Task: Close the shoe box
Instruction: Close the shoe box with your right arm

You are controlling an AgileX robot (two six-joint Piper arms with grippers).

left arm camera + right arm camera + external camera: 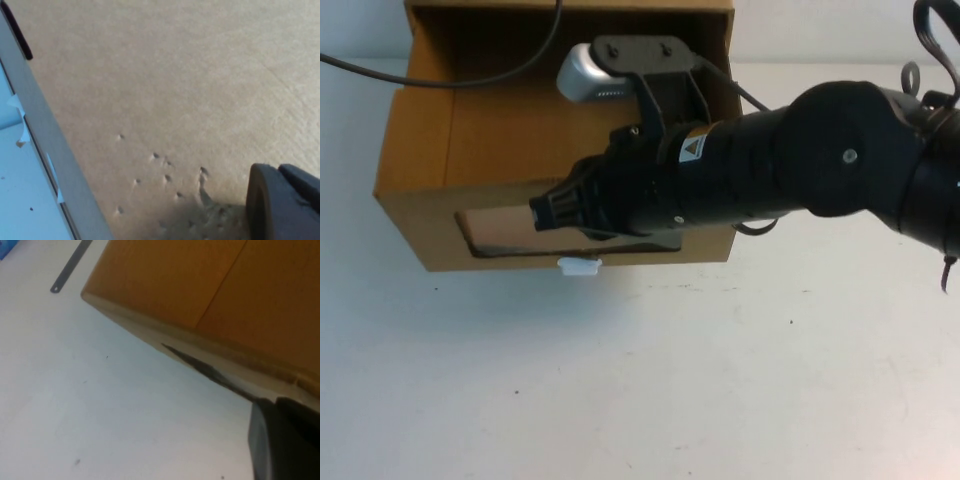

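The shoe box (430, 150) is brown cardboard and lies at the back left of the white table. Its front face has a clear window (500, 232), with a small white pull tab (579, 265) on the edge below. My left arm (740, 165) reaches in from the right across the box's front and top, its wrist camera (582, 72) over the box. The right wrist view shows a dark part of my right gripper (282, 440) beside the box's lower edge (150, 335). My left gripper (285, 205) is close against dented tan cardboard (175, 90) and is seen in the high view.
A black cable (470, 80) trails across the box's top from the left. A thin grey strip (70, 267) lies on the table past the box corner. White table (640, 380) spreads in front of the box. A pale edge (45, 150) borders the cardboard in the left wrist view.
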